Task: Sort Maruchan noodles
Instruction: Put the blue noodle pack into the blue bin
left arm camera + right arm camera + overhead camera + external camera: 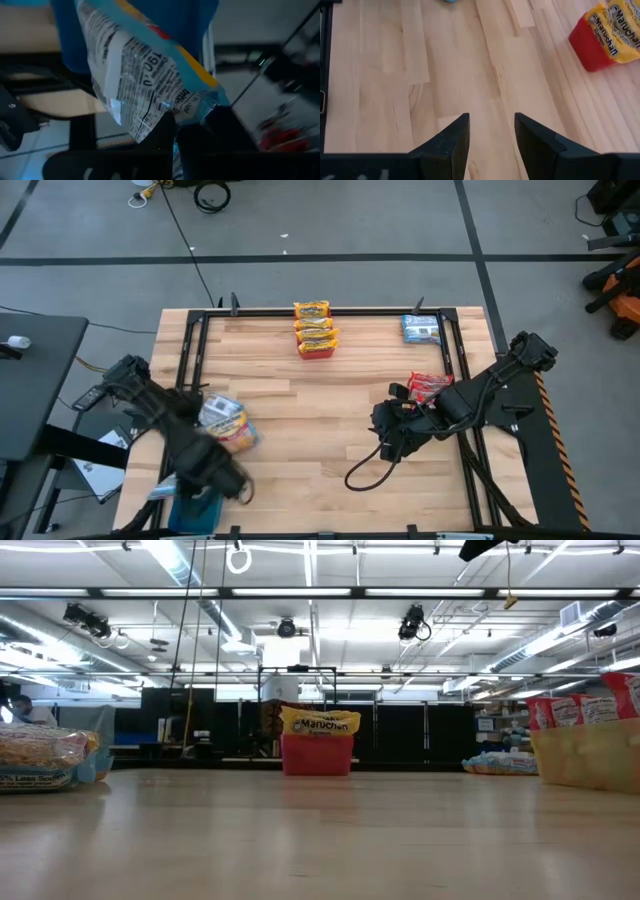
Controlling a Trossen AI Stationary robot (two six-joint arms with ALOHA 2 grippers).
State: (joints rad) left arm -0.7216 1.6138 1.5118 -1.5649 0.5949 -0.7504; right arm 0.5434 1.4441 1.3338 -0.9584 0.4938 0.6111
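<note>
The left gripper (205, 480) is pinching a blue-edged noodle packet (150, 85) by one corner, and in the left wrist view the packet is hanging out past the dark fingers (165, 135) with most of its body unsupported. That thin hold looks like the main risk: I judge that a quick swing or a jolt could be enough for the slick wrapper to slide free and drop somewhere other than where it belongs. Right beside this gripper, at the near left edge of the table (320, 420), something blue (190, 512) is showing that may be a tray, though the arm is hiding most of it, so a misjudged release could be landing the packet on a rim or off the table edge. Just beyond the gripper, a small pile of packets (228, 425) is lying loose, and a low pass of the arm could be knocking them about. The right gripper (491, 131) is waiting well apart over bare wood, its fingers spread and holding nothing, with red packets (428, 386) just behind it. Far across from the left gripper, yellow packets (314, 326) are standing in a red tray (317, 754), and blue packets (421, 329) are lying at the far right corner.
</note>
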